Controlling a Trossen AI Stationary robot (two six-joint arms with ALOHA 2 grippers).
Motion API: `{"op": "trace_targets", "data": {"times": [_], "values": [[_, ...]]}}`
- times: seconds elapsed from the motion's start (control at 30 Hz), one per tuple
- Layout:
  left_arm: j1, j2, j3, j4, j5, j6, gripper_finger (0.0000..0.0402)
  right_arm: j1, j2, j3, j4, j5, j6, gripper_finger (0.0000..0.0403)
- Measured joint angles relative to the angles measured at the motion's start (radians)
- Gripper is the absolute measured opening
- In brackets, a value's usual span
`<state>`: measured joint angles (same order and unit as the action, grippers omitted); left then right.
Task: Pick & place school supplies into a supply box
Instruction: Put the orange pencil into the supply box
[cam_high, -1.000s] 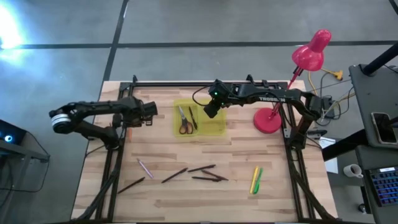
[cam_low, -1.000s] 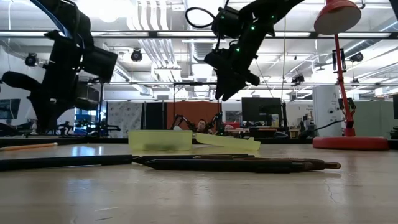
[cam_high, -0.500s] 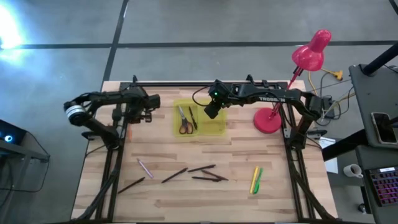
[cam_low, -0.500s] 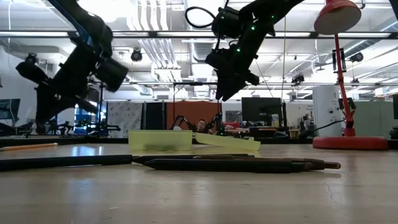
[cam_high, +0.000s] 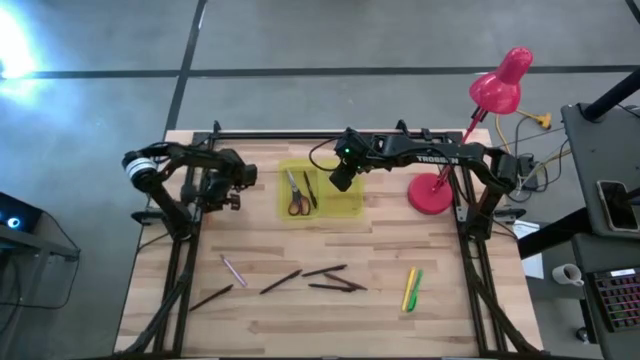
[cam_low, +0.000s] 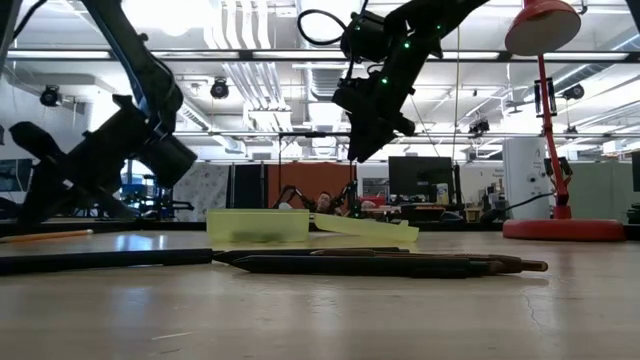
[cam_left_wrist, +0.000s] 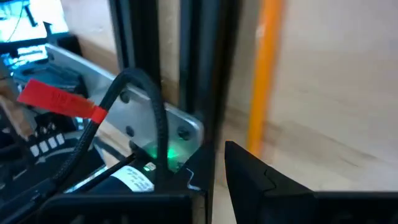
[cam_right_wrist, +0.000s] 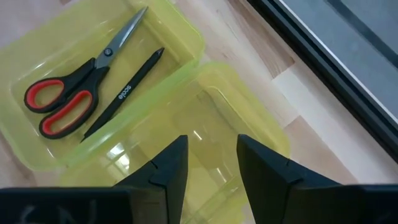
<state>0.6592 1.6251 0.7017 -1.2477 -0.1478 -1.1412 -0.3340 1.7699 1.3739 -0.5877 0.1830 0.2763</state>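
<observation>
The supply box (cam_high: 322, 192) lies open at the table's far middle. Red-handled scissors (cam_right_wrist: 81, 87) and one dark pen (cam_right_wrist: 124, 90) lie in its tray, and its lid (cam_right_wrist: 205, 137) lies flat beside it. My right gripper (cam_right_wrist: 211, 168) hangs open above the lid and touches nothing. My left gripper (cam_high: 228, 186) is at the far left, tilted down, shut and empty, by the frame post (cam_left_wrist: 205, 74). A pink pen (cam_high: 233, 270), several dark pens (cam_high: 325, 275) and the yellow and green markers (cam_high: 410, 288) lie on the table's near half.
A pink desk lamp (cam_high: 430, 195) stands right of the box, its head (cam_high: 500, 85) raised beyond the far edge. An orange pencil (cam_left_wrist: 264, 74) lies on the wood by the left frame post. Black frame rails (cam_high: 180, 280) run along both table sides.
My left arm has folded inward, and its gripper has sunk toward the table and tipped away from straight down at the far left. The right gripper has stayed over the lid. Nothing on the table has moved.
</observation>
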Motion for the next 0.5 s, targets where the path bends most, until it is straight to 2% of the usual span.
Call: {"op": "trace_targets", "data": {"times": [0.17,0.3,0.5], "values": [[0.009,-0.010,-0.001,0.028,-0.011,-0.016,0.0022,0.000,0.000,0.000,0.000,0.000,-0.010,0.0134],[0.017,-0.012,-0.032,0.135,-0.007,-0.020,0.0022,-0.001,0.000,0.000,0.000,0.000,-0.018,0.0131],[0.020,-0.019,-0.044,0.155,0.013,-0.023,0.0022,-0.001,0.000,0.000,-0.001,0.003,-0.017,0.0126]]}}
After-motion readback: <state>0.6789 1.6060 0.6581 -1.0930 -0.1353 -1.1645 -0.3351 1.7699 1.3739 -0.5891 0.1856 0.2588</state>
